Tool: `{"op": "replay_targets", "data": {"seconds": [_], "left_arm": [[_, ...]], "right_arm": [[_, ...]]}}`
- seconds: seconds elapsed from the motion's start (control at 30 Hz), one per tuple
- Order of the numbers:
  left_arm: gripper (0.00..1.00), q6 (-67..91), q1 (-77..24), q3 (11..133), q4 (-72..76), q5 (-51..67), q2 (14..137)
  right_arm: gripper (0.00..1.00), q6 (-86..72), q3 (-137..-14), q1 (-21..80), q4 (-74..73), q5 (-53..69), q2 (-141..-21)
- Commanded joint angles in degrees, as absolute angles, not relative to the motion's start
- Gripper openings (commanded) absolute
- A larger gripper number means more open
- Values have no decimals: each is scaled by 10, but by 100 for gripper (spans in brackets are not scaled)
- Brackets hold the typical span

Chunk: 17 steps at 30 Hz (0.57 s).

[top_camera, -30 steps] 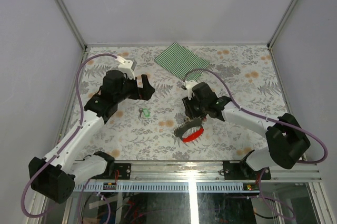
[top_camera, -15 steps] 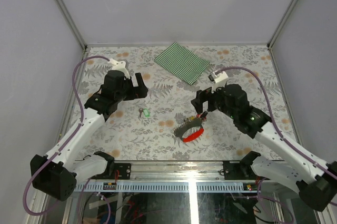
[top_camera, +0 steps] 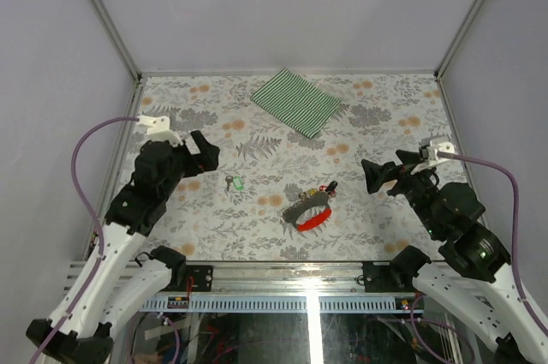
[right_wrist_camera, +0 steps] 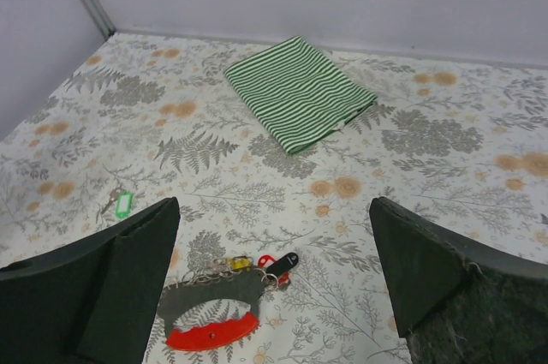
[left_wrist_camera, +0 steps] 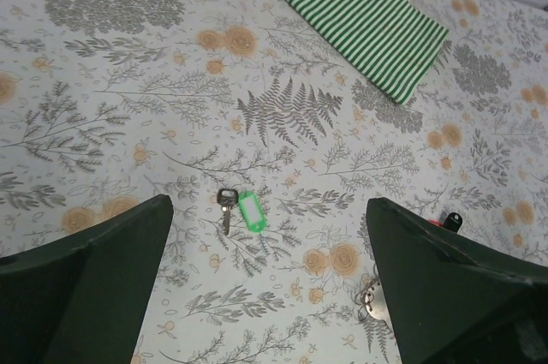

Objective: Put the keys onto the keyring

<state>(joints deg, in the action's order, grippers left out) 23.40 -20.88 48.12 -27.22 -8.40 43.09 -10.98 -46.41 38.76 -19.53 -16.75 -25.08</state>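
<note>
A small silver key with a green tag (top_camera: 234,183) (left_wrist_camera: 241,208) lies flat on the flowered table, apart from the keyring. The keyring (top_camera: 310,210) (right_wrist_camera: 211,317) is a grey and red curved piece with a thin chain and ring. It lies near the middle of the table, with a yellow bit (right_wrist_camera: 239,263) and a black fob (right_wrist_camera: 284,263) at its chain. My left gripper (top_camera: 204,164) (left_wrist_camera: 267,218) hangs open to the left of the green key. Off to the right of the keyring, my right gripper (top_camera: 373,177) (right_wrist_camera: 274,210) is open too. Neither touches anything.
A folded green-striped cloth (top_camera: 296,101) (left_wrist_camera: 360,15) (right_wrist_camera: 299,92) lies at the back of the table. Metal corner posts and grey walls bound the table on three sides.
The right gripper has opened, let go at the keyring and drawn back to the right. The left arm has pulled back toward the near left. The key and keyring lie where they were.
</note>
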Motion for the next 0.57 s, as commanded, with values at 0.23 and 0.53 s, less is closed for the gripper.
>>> {"op": "replay_targets", "data": {"seconds": [0.23,0.53], "left_arm": [[100,256,-206,412,-280,-142,287],[100,251,-205,392,-271,-152,265]], "right_arm": [[99,-117,-445,386,-242,-251,-182],[99,-105,-438,386,-238,-248,-175]]}}
